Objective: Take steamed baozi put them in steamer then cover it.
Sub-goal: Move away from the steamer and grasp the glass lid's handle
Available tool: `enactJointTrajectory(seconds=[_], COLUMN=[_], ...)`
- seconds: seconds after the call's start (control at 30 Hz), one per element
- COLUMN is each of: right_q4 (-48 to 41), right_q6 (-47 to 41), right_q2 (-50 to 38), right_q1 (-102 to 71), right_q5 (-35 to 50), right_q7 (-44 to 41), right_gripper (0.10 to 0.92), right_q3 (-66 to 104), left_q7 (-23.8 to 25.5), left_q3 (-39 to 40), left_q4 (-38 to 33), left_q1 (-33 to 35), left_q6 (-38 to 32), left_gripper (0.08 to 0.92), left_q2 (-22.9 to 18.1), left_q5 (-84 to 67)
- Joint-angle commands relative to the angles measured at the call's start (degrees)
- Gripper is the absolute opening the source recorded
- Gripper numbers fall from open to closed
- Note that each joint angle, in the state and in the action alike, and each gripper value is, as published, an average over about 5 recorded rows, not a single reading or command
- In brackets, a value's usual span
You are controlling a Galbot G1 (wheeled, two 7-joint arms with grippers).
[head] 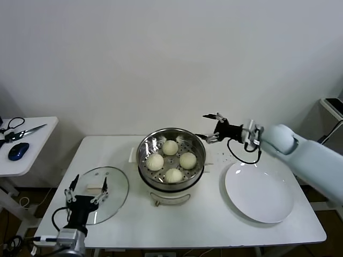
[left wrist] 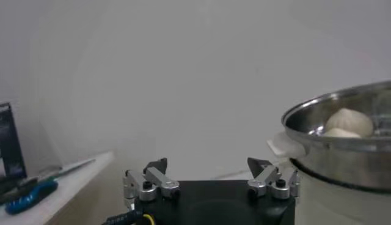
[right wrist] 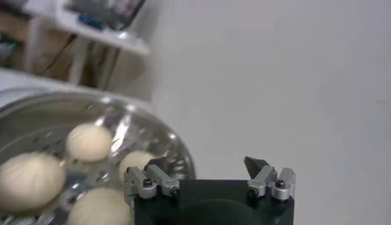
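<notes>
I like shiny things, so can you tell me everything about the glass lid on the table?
The lid is round, clear glass with a thin metal rim and a cream-white bar handle in the middle. It lies flat on the white table, handle up, beside the steamer on the robot's left, not covering it. The left gripper hovers over it with fingers open, not gripping it yet.
</notes>
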Motion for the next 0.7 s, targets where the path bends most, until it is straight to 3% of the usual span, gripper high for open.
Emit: enactJointTrajectory(seconds=[0.03, 0.33, 0.5, 0.7], right_q4=[4.7, 6.0, 6.3, 5.5], right_q6=[8.6, 9.1, 8.0, 7.3], right_q2=[2.5, 13.3, 16.4, 18.2], right_q1=[-45.6, -59.4, -62.6, -64.5], right_q5=[-4.1, -7.6, -9.6, -12.2], right_q7=[10.7, 10.8, 11.1, 11.2], right_gripper=[0.823, 0.823, 0.823, 0.823], right_q3=[44.9, 57.4, 60.3, 62.3], left_q7=[2.6, 3.9, 4.8, 5.0], left_q3=[-0.8, -1.5, 0.5, 0.3], left_q4=[-0.2, 0.8, 4.6, 13.1], left_q1=[0.4, 3.0, 3.1, -3.3], left_q6=[-2.7, -7.6, -6.7, -7.4], left_gripper=[0.823, 0.823, 0.823, 0.823], left_q2=[1.9, 5.9, 7.1, 5.1], left_q5=[26.4, 67.5, 78.8, 84.4])
